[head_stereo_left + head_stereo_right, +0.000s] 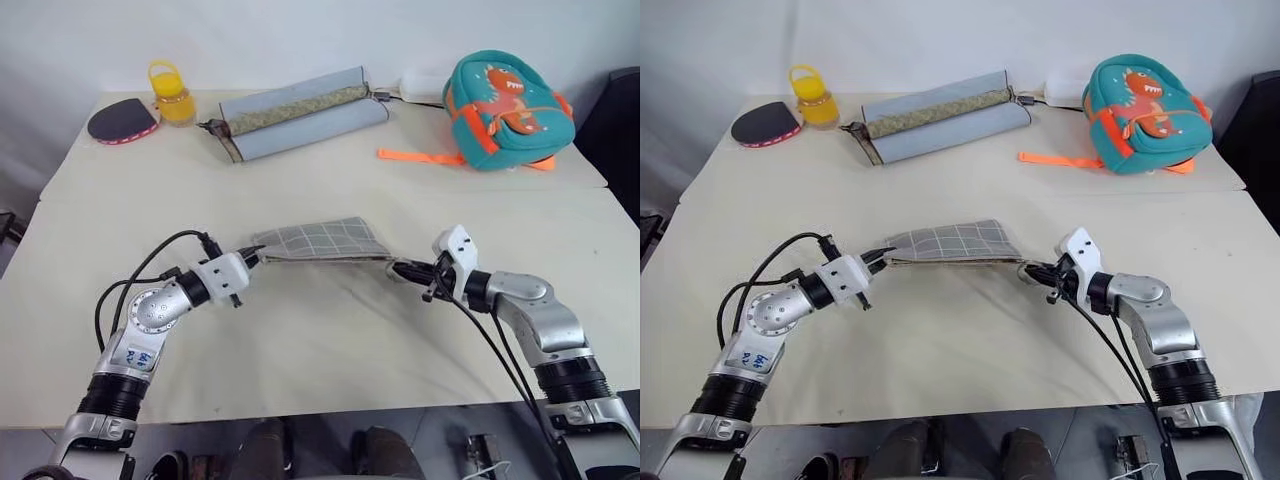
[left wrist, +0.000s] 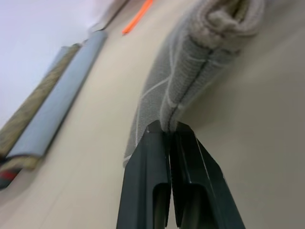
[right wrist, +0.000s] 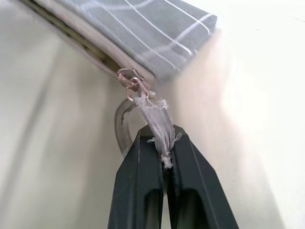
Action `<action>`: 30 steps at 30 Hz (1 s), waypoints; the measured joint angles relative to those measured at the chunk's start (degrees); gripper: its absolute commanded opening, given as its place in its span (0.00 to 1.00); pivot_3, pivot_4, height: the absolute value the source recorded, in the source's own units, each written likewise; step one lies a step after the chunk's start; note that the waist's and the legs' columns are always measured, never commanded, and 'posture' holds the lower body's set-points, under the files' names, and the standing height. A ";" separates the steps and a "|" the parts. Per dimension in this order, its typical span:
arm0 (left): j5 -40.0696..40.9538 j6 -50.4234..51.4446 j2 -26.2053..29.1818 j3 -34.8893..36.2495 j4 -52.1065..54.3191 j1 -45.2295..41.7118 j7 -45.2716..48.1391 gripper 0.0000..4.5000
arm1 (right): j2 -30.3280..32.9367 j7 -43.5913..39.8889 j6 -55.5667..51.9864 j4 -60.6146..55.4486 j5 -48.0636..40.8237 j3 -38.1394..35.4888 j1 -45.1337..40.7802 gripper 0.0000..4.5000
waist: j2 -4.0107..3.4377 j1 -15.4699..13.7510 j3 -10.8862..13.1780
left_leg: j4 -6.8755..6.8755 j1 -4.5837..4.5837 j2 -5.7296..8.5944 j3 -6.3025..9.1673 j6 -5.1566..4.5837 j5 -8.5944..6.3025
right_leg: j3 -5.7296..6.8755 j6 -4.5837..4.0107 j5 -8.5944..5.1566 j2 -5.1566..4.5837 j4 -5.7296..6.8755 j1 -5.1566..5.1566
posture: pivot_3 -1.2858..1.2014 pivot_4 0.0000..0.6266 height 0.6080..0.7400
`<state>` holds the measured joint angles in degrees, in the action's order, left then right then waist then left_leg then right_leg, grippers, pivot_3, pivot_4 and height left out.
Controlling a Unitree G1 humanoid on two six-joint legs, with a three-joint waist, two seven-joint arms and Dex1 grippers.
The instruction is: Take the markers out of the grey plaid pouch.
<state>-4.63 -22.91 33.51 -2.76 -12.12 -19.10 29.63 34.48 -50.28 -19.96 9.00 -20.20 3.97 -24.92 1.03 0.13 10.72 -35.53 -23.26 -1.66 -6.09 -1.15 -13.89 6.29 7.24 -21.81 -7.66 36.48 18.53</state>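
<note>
Stretched mid-table between both arms: flat grey plaid fabric pouch (image 1: 322, 240), left gripper (image 2: 169, 130) pinching its end seam, right gripper (image 3: 165, 143) clamped on frayed grey zip tab (image 3: 158, 119); no readable writing.

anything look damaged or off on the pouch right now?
Yes: the fabric tab on the grey plaid pouch zip pull is frayed, loose threads showing where the right gripper pinches it. The pouch hangs stretched between the right gripper and the left gripper, which clamps the opposite end. Otherwise nothing stands out.
</note>
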 measured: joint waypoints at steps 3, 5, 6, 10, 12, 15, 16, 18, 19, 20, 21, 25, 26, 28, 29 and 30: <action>1.94 0.81 -0.25 0.20 0.03 1.08 1.45 0.00 | -0.43 -1.65 -0.25 -0.13 -0.82 -0.21 -0.15 0.33 | 0.00 0.01 0.00 | 0.00 0.00 -0.01 0.01 0.00 0.00 | 0.00 0.00 0.00 0.01 0.00 0.00 | 0.52 0.24 1.00; 2.63 1.37 -0.91 0.20 0.13 1.65 2.22 0.00 | -0.41 -3.57 -0.98 -1.83 -2.35 -0.55 -0.06 0.48 | 0.00 0.02 0.00 | 0.01 -0.01 -0.01 0.01 0.00 0.00 | 0.00 0.00 0.00 0.02 0.00 0.01 | 0.52 0.24 1.00; 2.81 1.70 -1.20 0.18 0.18 1.74 2.42 0.00 | -0.37 -4.51 -1.69 -3.07 -3.38 -0.94 -0.03 0.55 | 0.00 0.01 0.00 | 0.01 -0.01 -0.02 0.01 0.00 0.00 | -0.01 0.00 0.00 0.02 0.00 0.00 | 0.52 0.24 1.00; 4.68 3.36 -2.03 0.58 0.46 1.74 2.93 0.00 | 0.27 -7.33 -2.61 -9.59 -8.18 -5.07 -0.81 0.62 | 0.00 -0.02 0.00 | 0.00 -0.02 -0.01 0.03 -0.01 -0.01 | -0.01 0.00 0.00 -0.01 -0.05 -0.01 | 0.52 0.24 1.00; 5.30 4.10 -2.42 0.58 0.64 1.73 3.04 0.00 | -0.05 -6.95 -2.54 -11.47 -9.48 -6.76 -2.51 0.62 | 0.00 0.01 0.00 | 0.01 -0.01 -0.04 0.04 0.01 -0.02 | -0.01 0.00 0.00 -0.02 -0.05 -0.01 | 0.52 0.24 1.00; 5.40 4.79 -3.65 0.54 0.71 1.34 3.08 0.00 | -1.88 -6.22 -0.70 -12.36 -9.21 -6.70 -5.00 0.48 | 0.00 0.04 0.00 | 0.01 0.00 -0.04 0.04 0.02 -0.02 | 0.00 0.00 0.00 0.00 -0.03 0.00 | 0.52 0.24 1.00; 5.40 5.11 -3.98 0.48 0.76 1.12 3.12 0.00 | -2.34 -6.27 1.02 -12.59 -8.00 -5.93 -5.17 0.41 | 0.00 -0.02 0.00 | 0.02 -0.01 -0.03 0.04 0.02 -0.02 | 0.01 0.00 0.00 0.01 -0.03 0.00 | 0.52 0.24 1.00; 5.41 5.66 -4.22 0.48 0.81 0.70 3.26 0.00 | -2.95 -6.32 4.18 -12.86 -4.98 -3.62 -5.05 0.25 | 0.00 -0.06 0.00 | 0.02 -0.01 0.00 0.02 0.02 -0.02 | 0.01 0.00 0.00 0.02 -0.03 0.00 | 0.52 0.24 1.00; 5.42 5.91 -4.40 0.48 0.85 0.36 3.41 0.00 | -3.77 -6.28 5.86 -12.86 -3.62 -2.47 -4.78 0.18 | 0.00 -0.06 0.00 | 0.02 -0.01 0.00 0.02 0.02 -0.02 | 0.01 0.00 0.00 0.04 -0.03 0.00 | 0.52 0.24 1.00; 5.42 6.10 -4.61 0.48 0.96 0.07 3.50 0.00 | -4.25 -6.30 7.36 -12.88 -2.31 -1.27 -4.37 0.10 | 0.00 -0.07 0.00 | 0.02 -0.02 0.01 0.01 0.02 -0.02 | 0.01 0.00 0.00 0.06 -0.03 0.00 | 0.52 0.24 1.00; 5.43 6.27 -4.72 0.49 1.10 -0.04 3.58 0.00 | -4.41 -6.22 9.45 -12.87 -0.39 0.07 -3.92 0.03 | 0.00 -0.07 0.00 | 0.01 -0.01 0.01 0.01 0.02 -0.02 | 0.02 0.00 0.00 0.06 -0.02 0.00 | 0.52 0.24 1.00; 5.54 7.35 -5.81 0.50 2.38 -0.23 3.78 0.00 | -5.16 -4.47 18.35 -11.25 8.97 5.38 -3.51 0.01 | 0.00 0.04 0.00 | 0.01 -0.01 0.00 0.00 0.03 -0.01 | 0.01 0.00 0.00 0.10 -0.02 0.01 | 0.52 0.24 1.00; 5.56 7.43 -5.90 0.50 2.70 -0.25 3.86 0.00 | -5.48 -3.51 20.13 -10.15 11.29 6.57 -3.56 0.01 | 0.00 0.04 0.00 | 0.01 -0.01 0.00 0.01 0.04 -0.01 | 0.01 0.00 0.00 0.10 -0.01 0.01 | 0.52 0.24 1.00; 5.56 7.50 -5.92 0.50 2.90 -0.31 3.95 0.00 | -6.55 -1.88 21.89 -8.07 13.92 7.55 -3.60 0.01 | 0.00 0.04 0.00 | 0.01 -0.01 0.00 0.00 0.05 0.00 | 0.01 0.00 0.00 0.11 -0.02 0.01 | 0.52 0.24 1.00; 5.56 7.49 -5.91 0.50 2.89 -0.29 4.00 0.00 | -6.88 -1.17 22.68 -6.84 15.11 7.92 -3.88 0.01 | 0.00 0.06 0.00 | 0.01 -0.01 0.00 0.00 0.05 0.00 | 0.01 0.00 0.00 0.12 -0.01 0.01 | 0.52 0.24 1.00; 5.55 7.46 -5.94 0.48 2.91 -0.26 4.04 0.00 | -7.09 -0.58 23.34 -5.79 16.21 8.46 -4.29 0.01 | 0.00 0.07 0.00 | 0.00 -0.01 0.00 0.00 0.05 0.00 | 0.00 0.00 0.00 0.12 -0.02 0.01 | 0.52 0.24 1.00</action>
<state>0.92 -15.45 27.57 -2.28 -9.21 -19.36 33.67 27.40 -50.86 3.38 3.21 -3.99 12.43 -29.21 1.02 0.20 10.72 -35.53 -23.27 -1.66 -6.08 -1.10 -13.89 6.29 7.24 -21.81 -7.55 36.47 18.54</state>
